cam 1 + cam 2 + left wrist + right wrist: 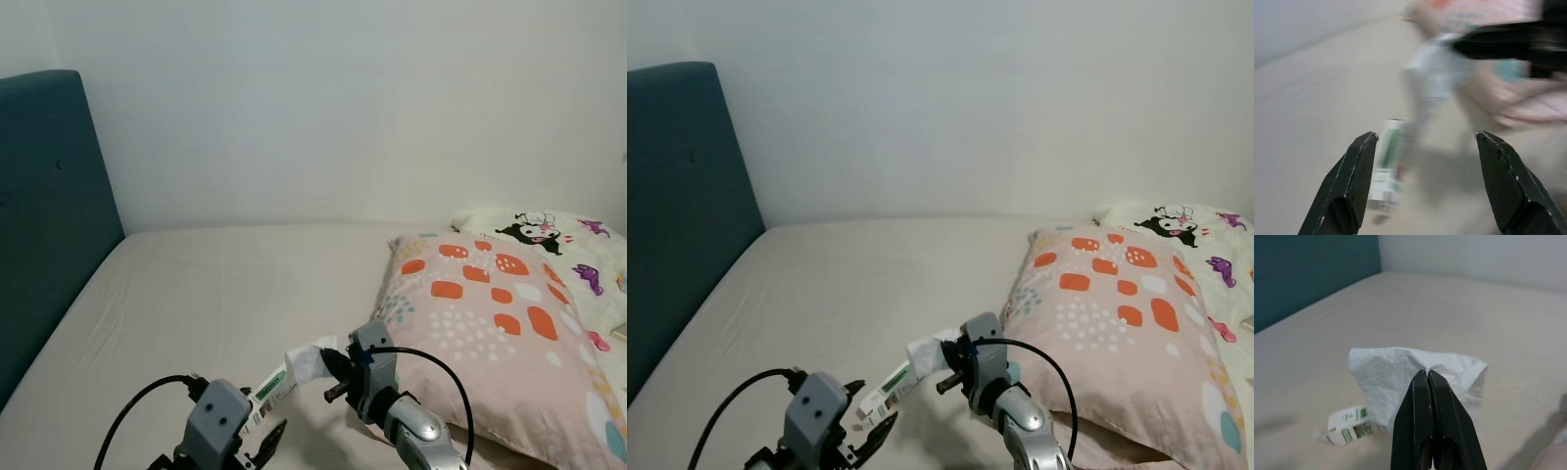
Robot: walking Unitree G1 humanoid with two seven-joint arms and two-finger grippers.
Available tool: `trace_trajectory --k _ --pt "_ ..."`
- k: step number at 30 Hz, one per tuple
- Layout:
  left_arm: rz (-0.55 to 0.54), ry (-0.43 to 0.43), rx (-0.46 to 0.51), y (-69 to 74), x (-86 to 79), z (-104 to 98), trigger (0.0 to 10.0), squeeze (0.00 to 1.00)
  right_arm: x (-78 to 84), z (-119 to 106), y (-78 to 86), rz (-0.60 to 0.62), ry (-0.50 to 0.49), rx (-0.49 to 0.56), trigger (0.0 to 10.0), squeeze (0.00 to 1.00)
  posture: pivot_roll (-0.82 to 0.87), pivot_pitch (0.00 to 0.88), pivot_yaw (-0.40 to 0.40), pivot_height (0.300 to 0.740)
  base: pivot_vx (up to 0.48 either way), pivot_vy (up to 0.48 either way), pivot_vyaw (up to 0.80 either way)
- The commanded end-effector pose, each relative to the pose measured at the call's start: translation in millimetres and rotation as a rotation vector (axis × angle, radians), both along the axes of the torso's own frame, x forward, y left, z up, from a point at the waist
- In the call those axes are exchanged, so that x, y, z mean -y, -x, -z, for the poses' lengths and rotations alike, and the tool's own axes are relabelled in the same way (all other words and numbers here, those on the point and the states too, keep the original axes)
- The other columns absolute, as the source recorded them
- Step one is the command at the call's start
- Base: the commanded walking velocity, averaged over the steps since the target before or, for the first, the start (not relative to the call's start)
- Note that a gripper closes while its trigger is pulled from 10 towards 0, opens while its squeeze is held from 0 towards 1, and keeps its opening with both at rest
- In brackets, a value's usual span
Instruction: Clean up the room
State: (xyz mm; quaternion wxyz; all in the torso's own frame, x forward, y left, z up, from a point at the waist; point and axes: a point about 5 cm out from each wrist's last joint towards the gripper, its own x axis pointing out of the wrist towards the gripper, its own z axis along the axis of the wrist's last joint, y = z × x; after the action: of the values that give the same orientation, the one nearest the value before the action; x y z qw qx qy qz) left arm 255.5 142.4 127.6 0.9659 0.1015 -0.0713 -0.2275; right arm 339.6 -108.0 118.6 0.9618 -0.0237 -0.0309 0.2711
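Note:
A crumpled white tissue (pixel 1396 377) is pinched in my right gripper (pixel 1426 374), which is shut on it above the beige bed sheet (pixel 225 284). In the eye views the right gripper (pixel 329 365) holds the tissue (pixel 307 359) low in the middle. A small white and green packet (pixel 271 386) sits just below the tissue; I cannot tell whether it hangs from it or lies on the sheet. My left gripper (pixel 1422 137) is open, with the packet (pixel 1386 171) between and beyond its fingers, not touching them.
A pink pillow (pixel 490 313) with orange patches lies on the right of the bed. Behind it is bedding with cartoon prints (pixel 558 235). A teal headboard (pixel 49 215) stands along the left, and a white wall runs across the far side.

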Motion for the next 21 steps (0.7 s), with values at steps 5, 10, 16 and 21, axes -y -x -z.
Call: trace_trajectory --k 5,10,16,21 --pt "-0.249 0.098 -0.014 -9.7 -11.9 7.0 10.0 0.00 4.0 8.0 20.1 0.083 0.026 0.073 10.0 0.00 0.07 0.099 -0.087 0.596 0.000 0.000 0.00" --pt "-0.339 0.130 -0.062 -11.7 -12.1 14.6 10.0 0.00 4.9 22.8 30.4 0.107 0.046 0.038 10.0 0.00 0.07 0.100 -0.086 0.596 0.000 0.000 0.00" --pt "-0.398 0.140 -0.091 -10.1 -11.1 21.1 10.0 0.00 6.0 25.2 38.4 0.144 0.088 0.075 10.0 0.00 0.06 0.097 -0.080 0.596 0.000 0.000 0.00" --pt "-0.418 0.120 -0.078 -10.0 -10.8 20.9 10.0 0.00 7.2 24.0 39.1 0.161 0.081 0.074 10.0 0.00 0.06 0.098 -0.081 0.596 0.000 0.000 0.00"
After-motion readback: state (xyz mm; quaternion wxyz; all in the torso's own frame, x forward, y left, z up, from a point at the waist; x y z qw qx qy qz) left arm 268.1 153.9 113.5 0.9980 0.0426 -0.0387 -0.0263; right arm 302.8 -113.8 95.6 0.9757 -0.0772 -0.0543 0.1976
